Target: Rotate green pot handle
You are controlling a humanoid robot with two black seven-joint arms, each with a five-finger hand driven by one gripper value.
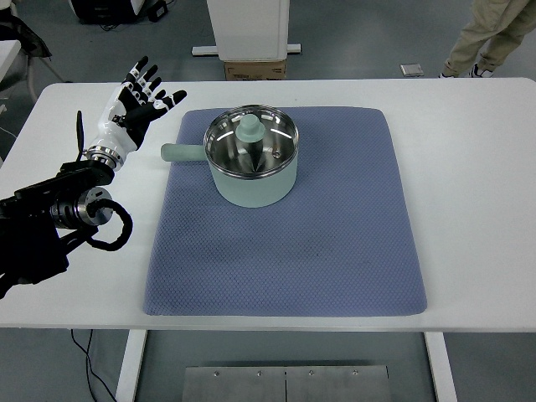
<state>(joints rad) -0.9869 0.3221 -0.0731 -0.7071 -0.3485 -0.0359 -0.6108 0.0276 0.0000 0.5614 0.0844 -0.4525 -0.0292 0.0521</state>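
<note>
lying flat across the middle of the white desk (pixel 477 209): a blue-grey quilted mat (pixel 285 243), reaching almost to the near edge. coming in low from the left edge, over bare desk beside the mat: the black left arm (pixel 50 222), a looped cable hanging at its wrist. sitting on the far left part of the mat: the green pot (pixel 251 167), upright, wearing a glass lid (pixel 251 138) with a green knob at the centre. sticking out leftward from the pot, level, just past the mat's left edge: the green pot handle (pixel 180 152). hovering beyond and to the left of that handle, near but not touching it: the left robot hand (pixel 134 100), all five fingers spread wide, grasping nothing. standing on the grey floor past the far right corner: a person's legs (pixel 494 38) in tan trousers.
</note>
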